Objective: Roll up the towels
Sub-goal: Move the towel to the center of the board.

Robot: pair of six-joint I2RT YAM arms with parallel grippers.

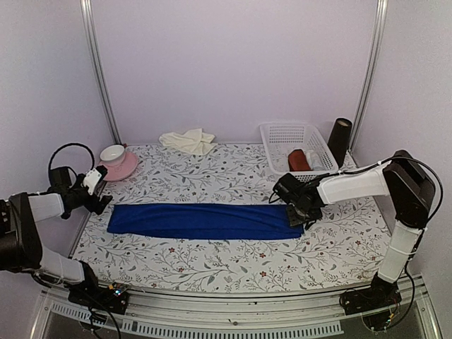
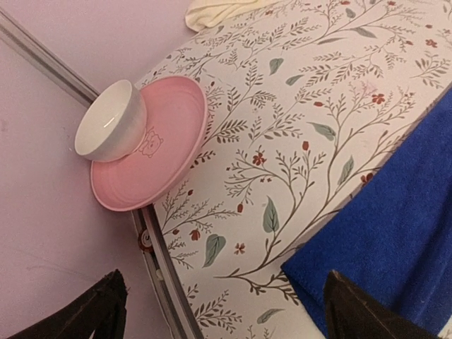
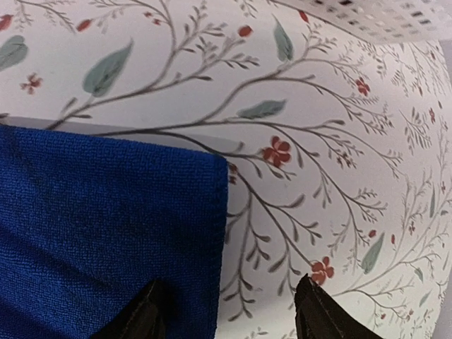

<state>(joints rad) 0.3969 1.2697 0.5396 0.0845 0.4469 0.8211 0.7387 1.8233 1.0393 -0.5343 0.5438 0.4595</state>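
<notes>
My left gripper [image 1: 101, 200], spread and empty, hangs just off the left end of the blue towel [image 1: 205, 221], laid flat with its long axis left to right across the counter [image 1: 212, 265]; the cream towel [image 1: 187, 140] sits crumpled behind. My right gripper [image 1: 302, 214], also spread, straddles the right-end edge, the nearer arm for starting the roll, I judge.

No words, labels, brands, numbers or signs can be read on anything here.
</notes>
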